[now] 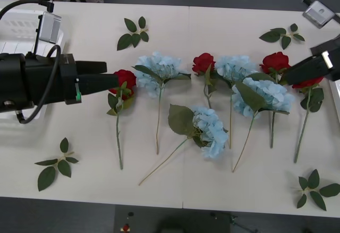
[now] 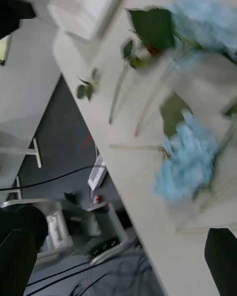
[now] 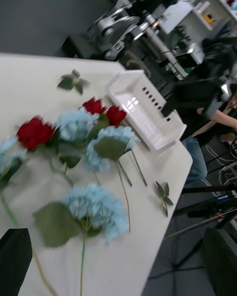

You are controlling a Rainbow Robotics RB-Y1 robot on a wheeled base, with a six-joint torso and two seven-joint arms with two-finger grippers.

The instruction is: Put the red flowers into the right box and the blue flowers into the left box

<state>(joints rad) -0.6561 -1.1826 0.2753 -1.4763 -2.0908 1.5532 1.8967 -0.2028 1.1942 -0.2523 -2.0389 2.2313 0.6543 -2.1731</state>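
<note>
Roses, the red flowers [image 1: 203, 63], and the blue flowers [image 1: 159, 68] all lay on the table [image 1: 228, 190]; none had been boxed. Left gripper [image 1: 114, 81] hovered at the leftmost rose, right gripper [image 1: 289, 73] by the rightmost, both jaws released.

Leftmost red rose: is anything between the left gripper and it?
Nothing visible does. The left gripper sits right at the leftmost red rose at the row's left end, fingers open in the left wrist view. The nearest blue flower lies on the rose's far side, away from the gripper.
</note>
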